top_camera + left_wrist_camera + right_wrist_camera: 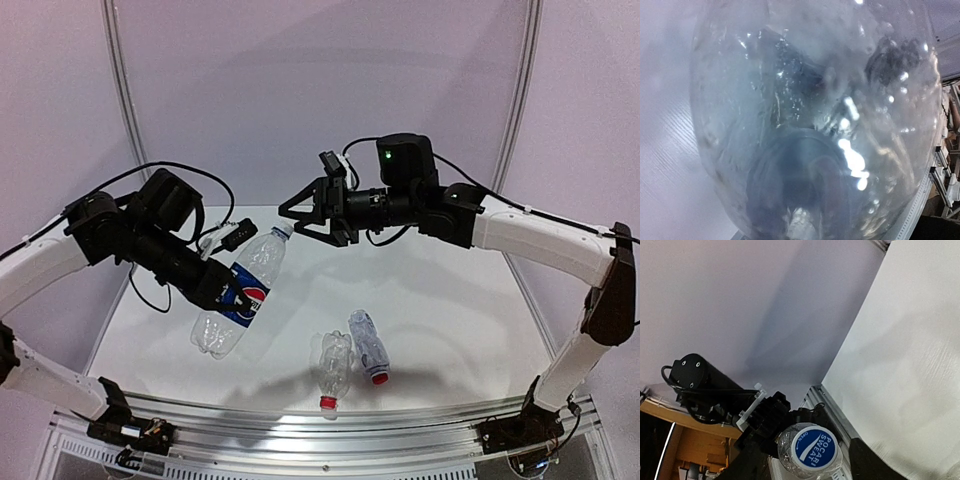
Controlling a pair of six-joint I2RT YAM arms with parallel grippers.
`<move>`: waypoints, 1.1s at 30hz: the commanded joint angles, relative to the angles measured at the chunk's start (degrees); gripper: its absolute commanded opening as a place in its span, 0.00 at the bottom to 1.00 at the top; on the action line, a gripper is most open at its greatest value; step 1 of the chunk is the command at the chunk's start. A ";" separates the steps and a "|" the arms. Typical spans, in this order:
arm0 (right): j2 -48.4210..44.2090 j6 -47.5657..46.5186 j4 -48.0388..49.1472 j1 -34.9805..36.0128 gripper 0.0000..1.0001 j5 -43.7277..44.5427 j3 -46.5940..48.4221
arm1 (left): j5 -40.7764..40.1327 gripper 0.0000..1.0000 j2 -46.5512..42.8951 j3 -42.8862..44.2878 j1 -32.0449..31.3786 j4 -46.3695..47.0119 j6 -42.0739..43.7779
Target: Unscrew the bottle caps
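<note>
Clear, dented wall of the Pepsi bottle [815,125] fills my left wrist view. It is thin, light and crushable, so the left gripper [222,288] clamps its labelled waist in mid-air. Opposite, the right gripper [292,218] has its jaws apart around the whitish cap [813,446], apparently touching neither side; I'd pinch the cap's rim. Only overhead shows two red-capped bottles [368,340] lying on the table [450,300].

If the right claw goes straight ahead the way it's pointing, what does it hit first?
Probably the cap of the Pepsi bottle, which the left claw holds up. The right claw is open and aimed at it, very close.
</note>
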 commanded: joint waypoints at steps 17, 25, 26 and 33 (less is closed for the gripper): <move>4.15 7.73 -18.96 -0.09 0.64 13.57 5.88 | -24.10 0.00 8.67 5.45 -6.82 -2.49 -2.95; 7.41 8.40 -16.43 -0.01 0.59 10.43 9.14 | -24.81 0.00 9.81 5.85 -7.67 -2.97 -2.25; 7.59 8.48 -16.09 -0.04 0.58 10.18 9.15 | -24.85 0.00 9.97 5.88 -7.76 -3.00 -2.25; 8.28 9.10 -15.68 -0.05 0.40 9.04 9.06 | -25.89 0.00 10.35 6.36 -7.77 -2.69 -2.50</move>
